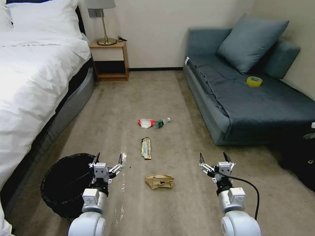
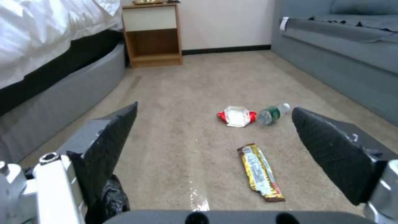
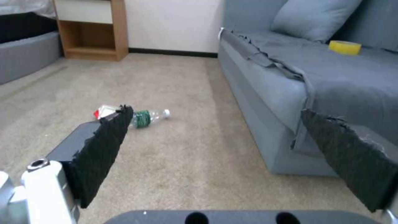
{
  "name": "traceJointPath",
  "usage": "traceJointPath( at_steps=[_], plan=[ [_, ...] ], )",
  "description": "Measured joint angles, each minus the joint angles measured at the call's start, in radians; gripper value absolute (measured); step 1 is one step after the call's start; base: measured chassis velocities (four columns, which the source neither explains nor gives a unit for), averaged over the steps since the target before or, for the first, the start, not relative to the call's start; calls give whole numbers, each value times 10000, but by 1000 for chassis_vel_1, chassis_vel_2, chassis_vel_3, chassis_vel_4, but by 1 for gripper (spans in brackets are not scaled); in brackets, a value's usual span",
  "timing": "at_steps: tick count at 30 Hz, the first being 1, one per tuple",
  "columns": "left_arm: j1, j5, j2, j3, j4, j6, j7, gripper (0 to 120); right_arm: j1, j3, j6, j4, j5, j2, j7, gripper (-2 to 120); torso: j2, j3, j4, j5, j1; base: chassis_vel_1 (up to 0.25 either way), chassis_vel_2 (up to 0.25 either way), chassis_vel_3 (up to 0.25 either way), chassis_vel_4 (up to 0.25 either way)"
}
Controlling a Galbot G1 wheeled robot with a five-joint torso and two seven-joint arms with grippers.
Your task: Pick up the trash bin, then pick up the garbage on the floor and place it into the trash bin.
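**Bedroom floor, both hands up, litter on the carpet**

So here's the room. Big white bed (image 1: pixel 29 65) runs down the robot's left side, blue-grey sofa (image 1: pixel 249 98) down the right, and a strip of beige carpet (image 1: pixel 137 95) between them. A wooden nightstand (image 1: pixel 110 60) with a lamp (image 1: pixel 104 19) sits against the far wall by the bed. On the sofa there's a big cushion (image 1: pixel 251 41) and a yellow tape roll (image 1: pixel 254 81) lying flat on the seat.

The trash bin (image 1: pixel 65 183) stands on the floor near the foot of the bed, at the robot's near left, black liner crinkled over the rim. The left hand (image 1: pixel 110 160) hovers just beside its right edge, fingers spread wide, holding nothing. The right hand (image 1: pixel 213 159) is well apart from it on the other side, also spread wide and empty, level with the left one.

The garbage lies in a loose line up the middle of the carpet, between the two hands and beyond them. Nearest is the crumpled brown paper bag (image 1: pixel 159 181). Next out, the long gold-yellow snack wrapper (image 1: pixel 146 148), lying lengthwise. Farthest are the red-and-white packet (image 1: pixel 146 123) and the small green bottle (image 1: pixel 161 123), on its side just beside the packet, white cap pointing toward the sofa.
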Motion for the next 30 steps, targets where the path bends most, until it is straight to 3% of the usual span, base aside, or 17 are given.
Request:
traceJointPath(
  at_steps=[6,10,12,13,14,22,26,28,29,30],
  plan=[
    [-35,-100,-25,-41,-90,180,-26,100,-9,20,-132,158,0,25,102,100,0,0,1,0,0,0,0,0,0],
    [-350,-784,-233,-408,-915,1547,-336,100,-69,255,-1145,1531,25,286,1007,100,0,0,0,0,0,0,0,0,0],
    [-421,-947,-283,-490,-1094,1857,-401,100,-81,299,-1341,1797,35,336,1185,100,0,0,0,0,0,0,0,0,0],
    [-580,-1294,-386,-677,-1506,2544,-555,100,-114,419,-1879,2519,55,467,1667,100,0,0,0,0,0,0,0,0,0],
    [-657,-1455,-435,-766,-1712,2864,-632,100,-133,494,-2170,2936,77,546,1940,100,1,0,-1,0,0,0,0,0,0],
    [-701,-1572,-472,-818,-1830,3108,-686,100,-104,889,-2564,3399,1177,172,2438,100,0,0,0,1,0,0,0,0,0],
    [-595,-1932,3,-987,-1975,3334,-891,100,-76,886,-2686,3416,1266,138,2508,100,0,0,-2,-1,0,0,0,0,0],
    [-352,-2549,966,-1311,-2201,3669,-1287,100,-47,900,-2691,3408,1301,86,2560,100,0,0,2,-3,0,0,0,0,0],
    [-352,-2549,966,-1311,-2201,3669,-1287,100,-47,900,-2691,3408,1301,86,2560,100,0,0,2,-3,0,0,0,0,0],
    [-266,-2762,1294,-1423,-2278,3787,-1425,100,-30,907,-2691,3396,1309,69,2572,100,0,0,2,-3,0,0,0,0,0]
  ],
)
